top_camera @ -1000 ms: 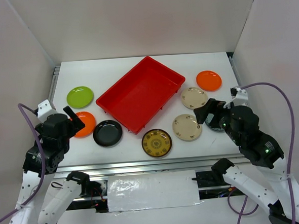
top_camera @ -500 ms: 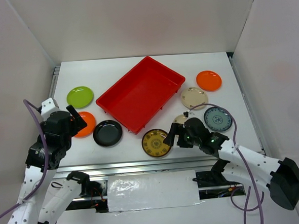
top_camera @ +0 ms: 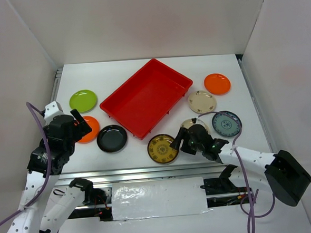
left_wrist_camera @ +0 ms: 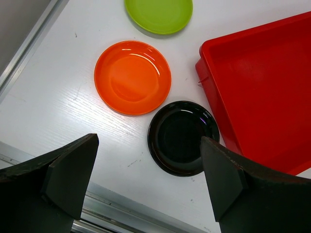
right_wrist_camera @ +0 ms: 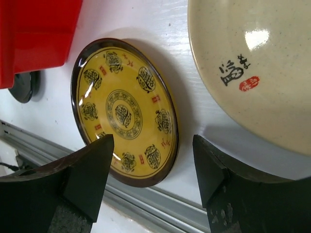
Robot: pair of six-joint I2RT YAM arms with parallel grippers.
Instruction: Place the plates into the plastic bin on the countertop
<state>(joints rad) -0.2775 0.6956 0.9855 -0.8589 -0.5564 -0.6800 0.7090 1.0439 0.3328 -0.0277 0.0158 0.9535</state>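
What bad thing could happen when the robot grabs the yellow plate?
The yellow plate lies flat near the front edge of the counter, so the right end effector might slip off its rim or shove it toward that edge. The beige plate sits close beside it, so a finger could bump it.

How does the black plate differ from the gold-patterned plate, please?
The black plate is plain glossy black; the gold-patterned plate is yellow with dark motifs and a brown rim. The black plate lies left of the near corner of the red bin, the gold-patterned plate right of it, by the right hand. Both are round, flat on the countertop, outside the bin.
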